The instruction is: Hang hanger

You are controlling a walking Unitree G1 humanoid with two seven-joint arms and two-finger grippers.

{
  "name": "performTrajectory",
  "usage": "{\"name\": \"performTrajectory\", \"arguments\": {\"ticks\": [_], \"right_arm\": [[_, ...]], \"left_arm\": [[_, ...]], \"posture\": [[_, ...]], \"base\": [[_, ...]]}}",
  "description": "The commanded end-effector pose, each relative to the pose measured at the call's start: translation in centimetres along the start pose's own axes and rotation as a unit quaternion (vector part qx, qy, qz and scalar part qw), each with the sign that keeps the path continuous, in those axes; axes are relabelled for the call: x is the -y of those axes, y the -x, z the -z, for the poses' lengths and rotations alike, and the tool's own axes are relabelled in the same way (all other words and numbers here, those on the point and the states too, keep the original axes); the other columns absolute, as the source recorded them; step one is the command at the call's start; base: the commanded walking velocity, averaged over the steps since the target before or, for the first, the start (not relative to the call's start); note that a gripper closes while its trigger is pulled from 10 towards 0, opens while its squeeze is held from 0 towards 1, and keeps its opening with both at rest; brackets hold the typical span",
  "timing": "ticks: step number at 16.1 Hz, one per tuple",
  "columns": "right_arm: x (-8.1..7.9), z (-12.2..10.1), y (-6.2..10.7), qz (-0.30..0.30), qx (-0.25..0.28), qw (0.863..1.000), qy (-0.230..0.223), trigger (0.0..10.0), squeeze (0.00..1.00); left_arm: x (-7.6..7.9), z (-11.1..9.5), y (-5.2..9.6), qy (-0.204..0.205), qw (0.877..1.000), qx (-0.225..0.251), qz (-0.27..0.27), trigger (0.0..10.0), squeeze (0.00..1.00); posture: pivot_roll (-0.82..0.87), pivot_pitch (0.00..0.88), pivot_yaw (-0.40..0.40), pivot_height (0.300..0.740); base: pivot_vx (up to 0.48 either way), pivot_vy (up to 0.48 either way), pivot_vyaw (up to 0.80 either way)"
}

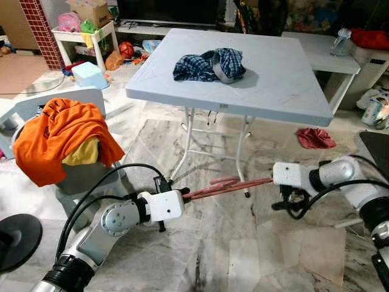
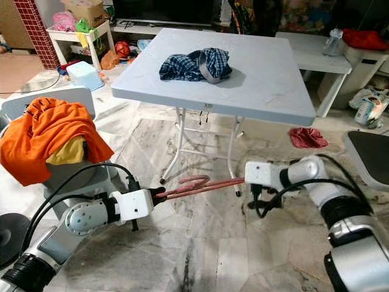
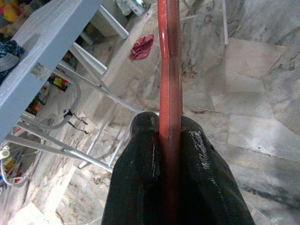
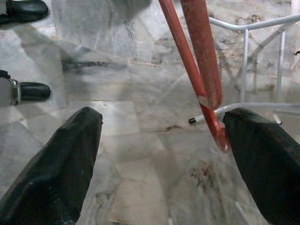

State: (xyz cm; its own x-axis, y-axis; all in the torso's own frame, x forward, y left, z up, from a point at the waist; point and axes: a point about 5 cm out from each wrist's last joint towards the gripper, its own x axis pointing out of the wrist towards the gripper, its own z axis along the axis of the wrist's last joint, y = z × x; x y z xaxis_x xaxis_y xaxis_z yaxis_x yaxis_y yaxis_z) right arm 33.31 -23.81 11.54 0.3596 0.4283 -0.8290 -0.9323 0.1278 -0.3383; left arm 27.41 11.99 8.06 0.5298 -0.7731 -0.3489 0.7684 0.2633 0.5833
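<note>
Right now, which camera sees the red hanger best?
The left eye view: the whole red hanger stretches between the left claw and right claw. The left wrist view shows just its bar pinched; the right wrist view, its end between open fingers.

red hanger (image 1: 228, 186); blue plaid shirt (image 1: 209, 64); orange cloth (image 1: 58, 139); grey-white table (image 1: 273, 91).
</note>
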Motion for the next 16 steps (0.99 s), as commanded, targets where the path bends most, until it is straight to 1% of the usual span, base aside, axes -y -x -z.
{"name": "performTrajectory", "arguments": {"ticks": [1, 3, 4, 5, 6, 10, 16], "right_arm": [[0.3, -0.9, -0.1, 0.01, 0.026, 1.0, 0.007, 10.0, 0.0], [0.3, -1.5, -0.4, 0.007, 0.045, 0.999, 0.007, 10.0, 0.0], [0.4, -1.8, -0.5, 0.007, 0.051, 0.999, 0.007, 6.0, 0.0], [0.3, -2.1, -0.6, 0.005, 0.06, 0.998, 0.009, 1.0, 0.0], [0.3, -2.2, -0.6, 0.003, 0.065, 0.998, 0.008, 0.0, 0.0], [0.0, -2.5, -0.6, -0.02, 0.08, 0.997, 0.011, 0.0, 0.0], [-0.1, -2.5, -0.4, -0.026, 0.079, 0.996, 0.012, 0.0, 0.0]], "left_arm": [[-0.5, -0.5, -0.4, -0.014, 1.0, 0.009, 0.002, 10.0, 0.0], [-0.3, -0.7, -0.7, -0.017, 1.0, 0.013, 0.005, 10.0, 0.0], [-0.2, -0.8, -0.8, -0.018, 1.0, 0.015, 0.008, 10.0, 0.0], [-0.1, -0.9, -1.0, -0.018, 1.0, 0.017, 0.01, 10.0, 0.0], [0.0, -0.9, -1.0, -0.018, 1.0, 0.018, 0.011, 10.0, 0.0], [0.2, -1.1, -1.4, -0.019, 0.999, 0.023, 0.014, 10.0, 0.0], [0.4, -1.1, -1.8, -0.018, 0.999, 0.025, 0.016, 10.0, 0.0]], "posture": [[-0.03, 0.0, -0.025, 0.74], [-0.03, 0.0, -0.025, 0.74], [-0.03, 0.0, -0.026, 0.74], [-0.03, 0.0, -0.027, 0.74], [-0.03, 0.0, -0.028, 0.74], [-0.04, 0.0, -0.029, 0.74], [-0.05, 0.0, -0.03, 0.74]], "base": [[0.0, 0.0, 0.0], [0.0, 0.0, 0.0], [0.0, 0.0, 0.0], [0.0, 0.0, 0.0], [0.0, 0.0, 0.0], [0.0, 0.0, 0.0], [0.0, 0.0, 0.0]]}}
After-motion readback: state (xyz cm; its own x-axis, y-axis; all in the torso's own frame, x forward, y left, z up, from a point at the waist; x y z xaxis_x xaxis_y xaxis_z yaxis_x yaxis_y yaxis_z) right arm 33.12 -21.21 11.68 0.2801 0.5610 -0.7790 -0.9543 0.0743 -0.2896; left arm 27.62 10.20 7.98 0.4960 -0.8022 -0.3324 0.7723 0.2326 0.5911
